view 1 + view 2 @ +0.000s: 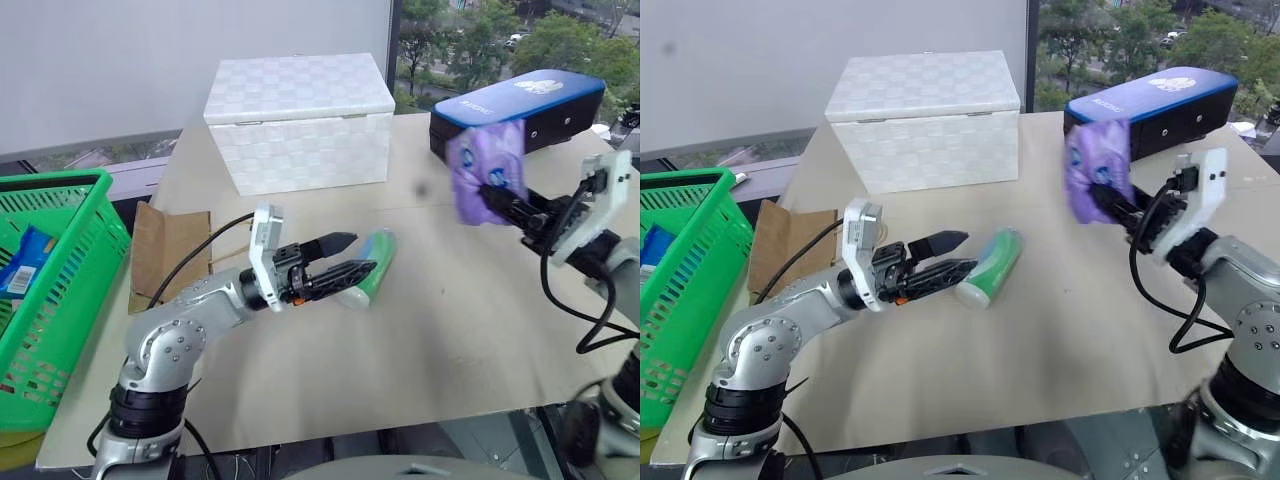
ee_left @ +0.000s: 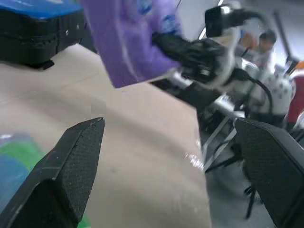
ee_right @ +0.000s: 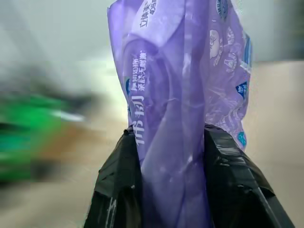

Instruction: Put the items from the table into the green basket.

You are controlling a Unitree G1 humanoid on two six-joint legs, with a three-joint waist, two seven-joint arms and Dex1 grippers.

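Although the green basket already carries a blue packet inside it, both task items remain outside it, so the job is judged well short of complete.

Head views: the basket stands off the table's left edge. The right gripper holds the purple tissue packet lifted clear of the table, near a blue-and-black case at the far right. The green-and-white canister lies on its side mid-table, in front of a white box. The left gripper is held well above the table with jaws spread, pointing level and not reaching down for the canister.

Left wrist view: the left jaws stand wide apart with nothing between them. The canister's green shows at one edge, and beyond it the packet hangs from the right gripper.

Right wrist view: the right jaws are clenched on the packet's lower part, the film bunched between the pads.

Outstanding, in my judgement: carry the packet across to the basket and drop it, then grasp and transfer the canister.
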